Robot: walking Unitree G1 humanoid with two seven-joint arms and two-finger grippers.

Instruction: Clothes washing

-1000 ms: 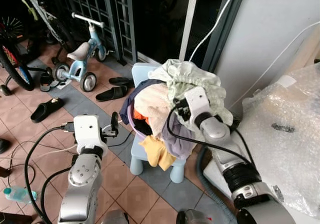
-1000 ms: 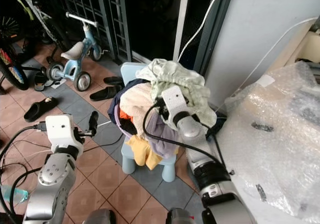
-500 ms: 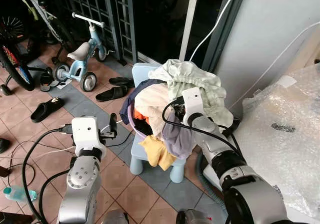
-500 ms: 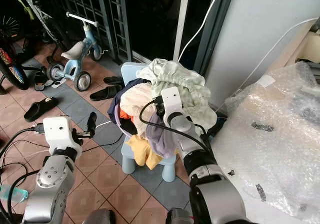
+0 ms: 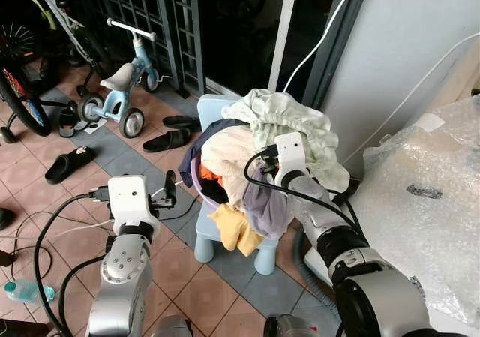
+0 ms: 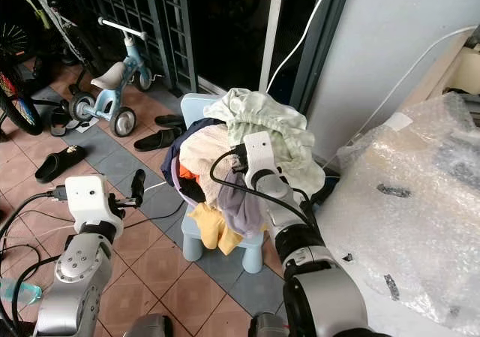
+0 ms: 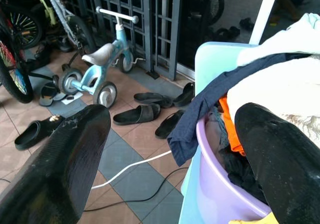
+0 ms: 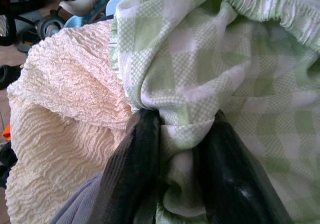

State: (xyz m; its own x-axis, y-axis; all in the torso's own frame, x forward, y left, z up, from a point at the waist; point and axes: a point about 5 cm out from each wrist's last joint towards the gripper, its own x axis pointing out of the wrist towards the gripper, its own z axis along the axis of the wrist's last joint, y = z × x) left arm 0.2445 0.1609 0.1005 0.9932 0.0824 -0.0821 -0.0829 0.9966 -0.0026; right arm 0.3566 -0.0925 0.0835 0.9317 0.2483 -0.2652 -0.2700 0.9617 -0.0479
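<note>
Laundry is heaped in a lilac plastic basin (image 7: 212, 184) that sits on a pale blue child's chair (image 5: 225, 239), and the right tool (image 8: 180, 149) has its two black fingers pinched on a fold of the green-checked cloth (image 5: 289, 123) crowning the heap. The pinch sits low on that garment's near edge, beside the cream crinkled garment (image 8: 65, 129), probably so the top piece can be lifted off without dragging the rest. The right arm reaches in from about five o'clock of the pile.

The left tool (image 7: 170, 149) hovers with its fingers spread wide and nothing between them, at about eight o'clock of the basin, just short of the rim, where a navy garment (image 7: 210, 104) drapes over the edge. I judge it is placed there to steady or take the basin.

On the pile's near side, a yellow cloth (image 5: 234, 230) and a mauve one (image 5: 270, 209) hang over the chair's front. At three o'clock lies a bubble-wrapped bulk (image 5: 427, 209). On the tiled floor (image 5: 217, 292) toward ten o'clock stand a blue balance bike (image 5: 120, 89) and scattered black sandals (image 5: 169, 138).
</note>
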